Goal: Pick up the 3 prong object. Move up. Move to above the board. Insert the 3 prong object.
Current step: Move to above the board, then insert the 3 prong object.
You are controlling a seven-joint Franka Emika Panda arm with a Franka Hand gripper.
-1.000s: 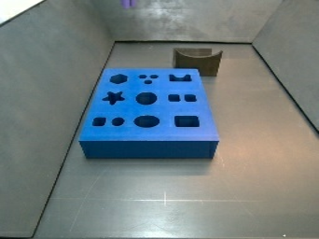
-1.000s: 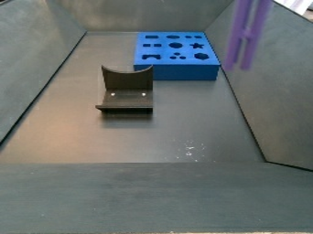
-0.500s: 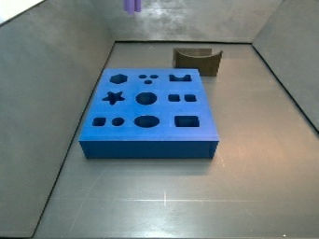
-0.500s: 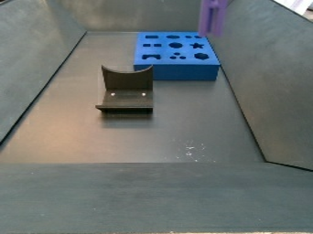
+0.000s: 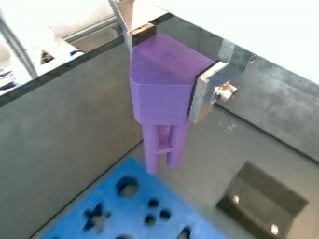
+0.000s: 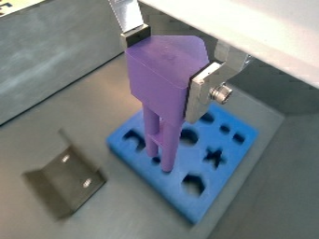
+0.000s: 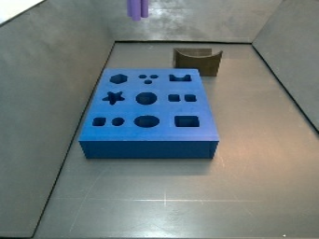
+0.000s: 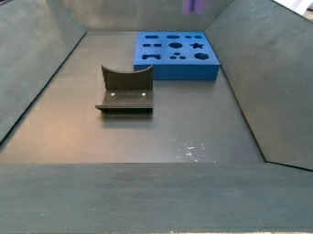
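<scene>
Gripper point(image 5: 174, 75) clamped on 2 prong object point(image 5: 163, 103), prongs pointing down, high above floor. Board point(image 6: 200, 163) lay below prong tips, air gap between. Fixture point(image 6: 65, 175) stood off to side, apart from board edge.

Even, dim light — soft glare on the floor point(image 8: 189, 146), slight blur.

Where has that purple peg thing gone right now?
The 2 prong object is clamped in the pincer, high above the blue board; in both side views only its tip shows at the top edge.
</scene>
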